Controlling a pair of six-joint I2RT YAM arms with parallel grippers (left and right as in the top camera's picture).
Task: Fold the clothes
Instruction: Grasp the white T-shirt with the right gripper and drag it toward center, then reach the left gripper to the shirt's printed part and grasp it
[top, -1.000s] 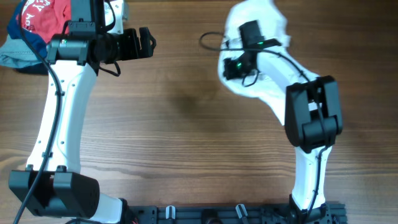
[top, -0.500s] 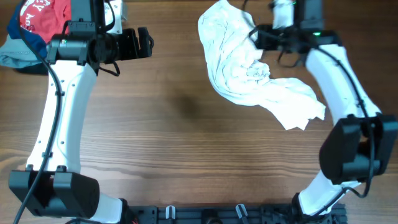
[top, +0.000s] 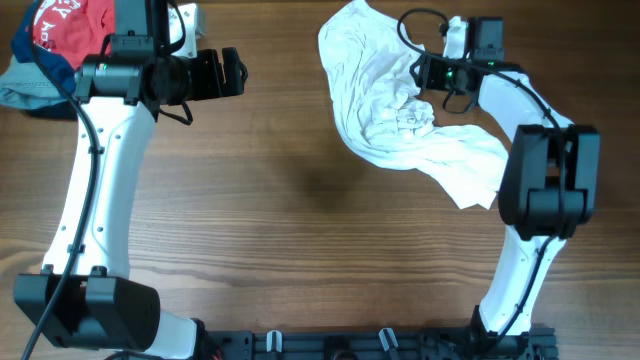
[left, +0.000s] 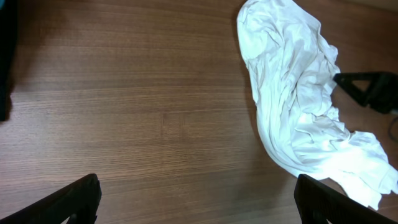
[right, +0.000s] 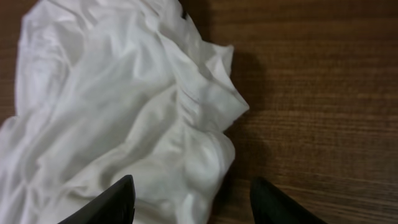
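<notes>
Clothes (top: 400, 110) lie bunched, upper right. Left gripper (left: 199, 194) and right gripper (right: 196, 199) gape empty; pinching two layers could fold crooked.

You have a plain white garment (top: 400, 110) on a brown, wood-grained surface (top: 300, 230). Well left of the garment there is a red cloth (top: 65, 22) with white lettering, over a blue-grey cloth (top: 25, 90). Your left claw (left: 196, 190) and right claw (right: 193, 186) are black.
</notes>
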